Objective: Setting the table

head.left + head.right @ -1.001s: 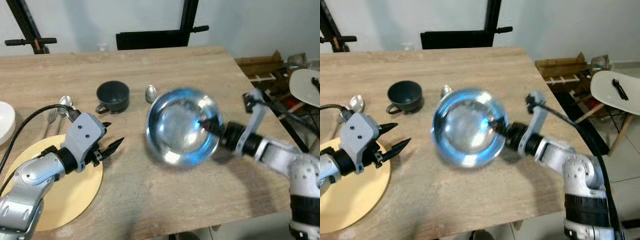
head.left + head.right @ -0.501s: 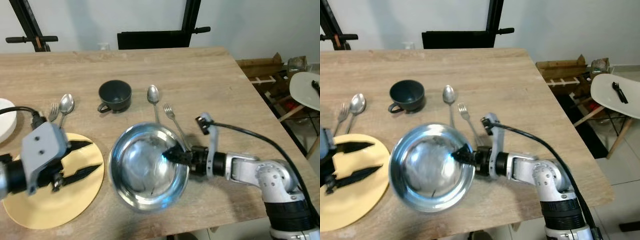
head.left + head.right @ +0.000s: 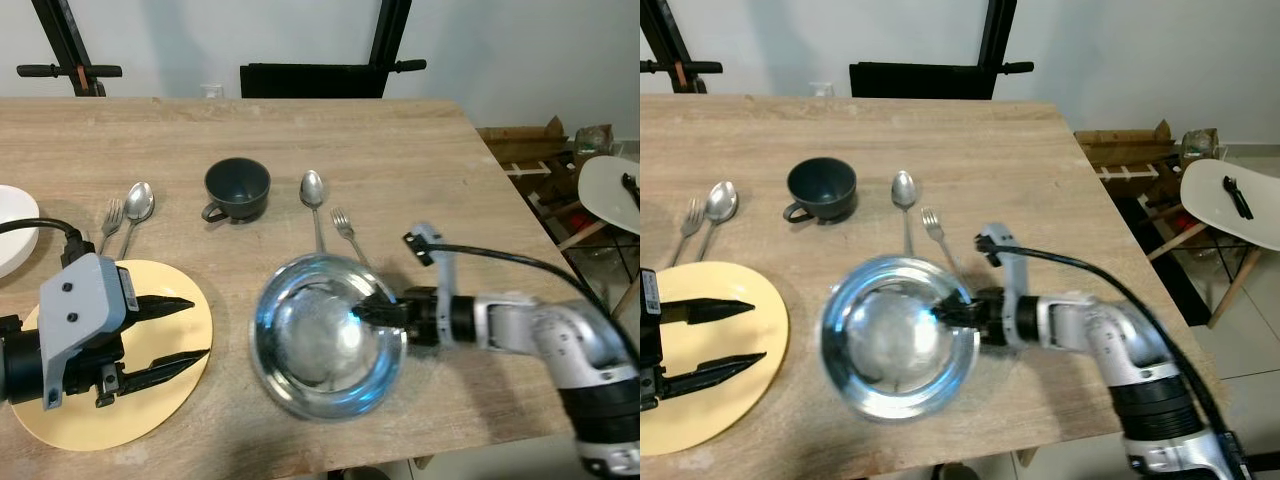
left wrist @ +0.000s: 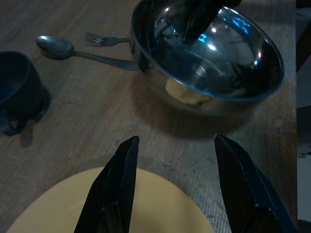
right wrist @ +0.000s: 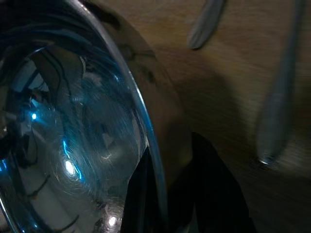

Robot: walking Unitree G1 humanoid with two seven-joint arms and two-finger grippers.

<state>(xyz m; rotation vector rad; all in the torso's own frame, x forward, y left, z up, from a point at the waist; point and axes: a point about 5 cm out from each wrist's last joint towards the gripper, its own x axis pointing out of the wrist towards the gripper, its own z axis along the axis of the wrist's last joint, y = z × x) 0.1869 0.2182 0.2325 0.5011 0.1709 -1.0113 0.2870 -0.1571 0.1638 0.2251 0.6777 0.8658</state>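
My head views are evenly and brightly lit with soft shadows, though the steel bowl (image 3: 328, 348) is motion-blurred with blue glare, while both my wrist views are dim, the right one blurred and out of focus.

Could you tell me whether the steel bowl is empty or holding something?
Empty. The steel bowl's interior shows bare reflective metal; the right gripper pinches its rim.

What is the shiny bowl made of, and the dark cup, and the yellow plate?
The bowl looks like polished metal, likely steel: it mirrors blue light. The dark cup looks matte, perhaps ceramic or plastic; I can't tell which. The yellow plate is flat and dull, maybe plastic or wood.
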